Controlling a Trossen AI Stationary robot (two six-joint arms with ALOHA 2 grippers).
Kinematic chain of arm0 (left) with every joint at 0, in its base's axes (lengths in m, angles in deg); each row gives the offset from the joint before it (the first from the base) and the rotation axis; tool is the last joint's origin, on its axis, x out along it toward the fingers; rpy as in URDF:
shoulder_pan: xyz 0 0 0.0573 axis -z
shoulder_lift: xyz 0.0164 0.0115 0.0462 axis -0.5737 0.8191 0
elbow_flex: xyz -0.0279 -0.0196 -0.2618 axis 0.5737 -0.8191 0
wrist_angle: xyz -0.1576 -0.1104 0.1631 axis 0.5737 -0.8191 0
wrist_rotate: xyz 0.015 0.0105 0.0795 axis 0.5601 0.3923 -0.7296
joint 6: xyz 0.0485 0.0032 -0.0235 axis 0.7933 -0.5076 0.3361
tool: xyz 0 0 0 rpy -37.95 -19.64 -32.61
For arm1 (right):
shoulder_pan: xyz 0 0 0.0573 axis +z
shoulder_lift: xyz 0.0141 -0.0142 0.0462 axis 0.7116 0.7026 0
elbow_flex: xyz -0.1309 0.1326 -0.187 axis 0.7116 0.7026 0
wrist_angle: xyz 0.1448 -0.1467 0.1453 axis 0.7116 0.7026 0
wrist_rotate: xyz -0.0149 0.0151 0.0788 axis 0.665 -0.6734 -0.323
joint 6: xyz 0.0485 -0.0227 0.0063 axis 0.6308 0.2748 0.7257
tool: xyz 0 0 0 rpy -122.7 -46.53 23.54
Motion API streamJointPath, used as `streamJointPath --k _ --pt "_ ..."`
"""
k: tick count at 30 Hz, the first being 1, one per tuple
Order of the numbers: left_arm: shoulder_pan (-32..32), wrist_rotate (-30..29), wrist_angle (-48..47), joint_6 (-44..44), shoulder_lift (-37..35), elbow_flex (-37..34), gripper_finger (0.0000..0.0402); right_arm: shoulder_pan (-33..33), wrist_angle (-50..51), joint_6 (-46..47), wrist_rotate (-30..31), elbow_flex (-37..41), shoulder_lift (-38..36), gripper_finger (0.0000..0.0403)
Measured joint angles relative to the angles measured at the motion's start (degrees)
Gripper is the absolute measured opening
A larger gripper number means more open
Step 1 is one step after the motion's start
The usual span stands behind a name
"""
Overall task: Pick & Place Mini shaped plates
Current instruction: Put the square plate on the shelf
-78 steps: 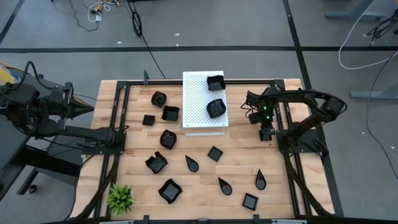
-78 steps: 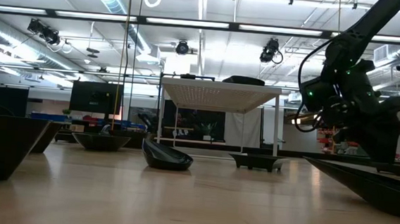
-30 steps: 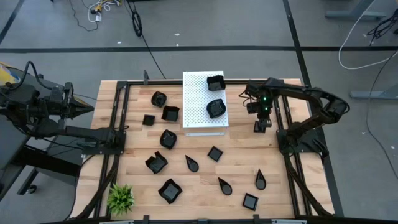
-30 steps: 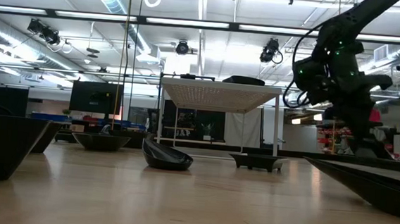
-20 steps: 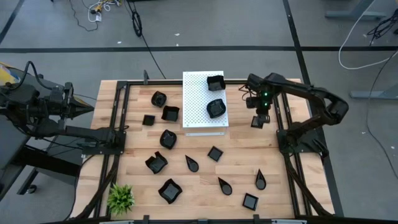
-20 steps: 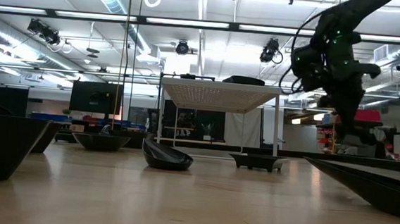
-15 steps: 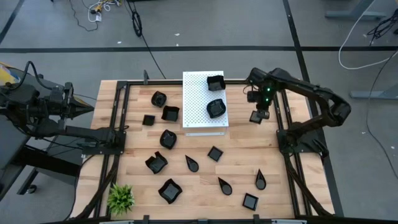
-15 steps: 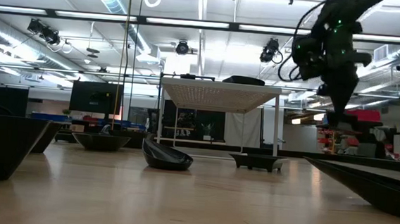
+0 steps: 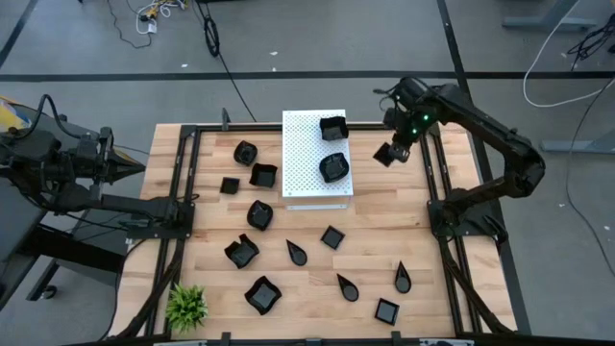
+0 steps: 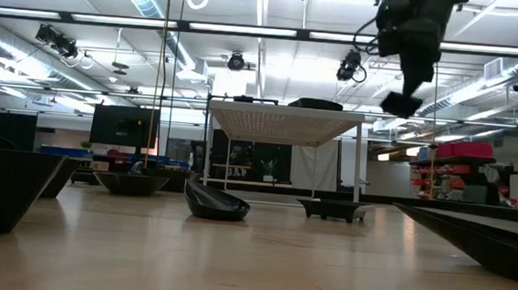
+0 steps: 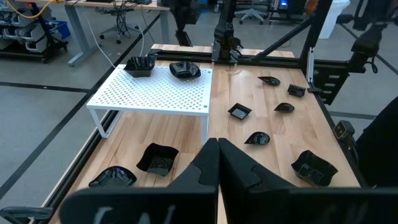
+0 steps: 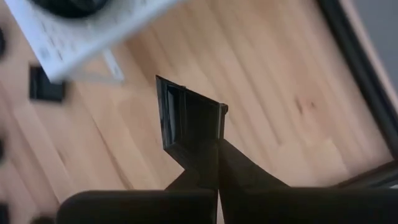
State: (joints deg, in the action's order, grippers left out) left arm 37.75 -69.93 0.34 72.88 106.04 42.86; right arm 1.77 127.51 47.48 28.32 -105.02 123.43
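- High above the bench point(image 9: 384, 231), the right hand point(image 9: 388, 154) pinches a small square black plate point(image 12: 189, 121) by its edge; the plate hangs off the fingertips, tilted, clear of the wood below.
- Just beside that hand, toward the bench's middle, stands the white perforated board point(image 9: 314, 158) on its legs, and the held plate is near its edge but apart from it.
- On the board, nearest the right hand, lie two more black plates: a squarish one point(image 9: 332, 127) at the far corner and a rounded one point(image 9: 333, 167) closer to the near edge.
- Well below and away from the right hand, the other mini plates are spread over the wood: teardrops point(image 9: 402, 279), small squares point(image 9: 386, 310) and larger polygonal dishes point(image 9: 261, 295).
- From table height, the right hand shows up near the ceiling lights with the plate point(image 10: 399, 104) dangling under it, higher than the board's top point(image 10: 283, 121).
- At the bench's left edge the left hand point(image 11: 217, 163) waits with its fingers pressed together, well apart from every plate.
- Near the left front corner sits a small green plant point(image 9: 186, 306).
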Motion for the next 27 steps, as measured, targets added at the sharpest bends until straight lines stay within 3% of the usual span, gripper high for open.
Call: streamJointPath --k 5,11,27 --pt "0.0 0.0 0.0 0.0 0.0 0.0 0.0003 1.6 -1.4 7.4 -0.4 -4.1 0.2 0.0" --pt "0.0 0.0 0.0 0.0 0.0 0.0 0.0003 3.6 -5.9 18.6 -5.2 -9.2 2.5 0.0" --pt "0.0 0.0 0.0 0.0 0.0 0.0 0.0003 8.2 -30.6 44.0 -13.5 -11.8 10.0 0.0"
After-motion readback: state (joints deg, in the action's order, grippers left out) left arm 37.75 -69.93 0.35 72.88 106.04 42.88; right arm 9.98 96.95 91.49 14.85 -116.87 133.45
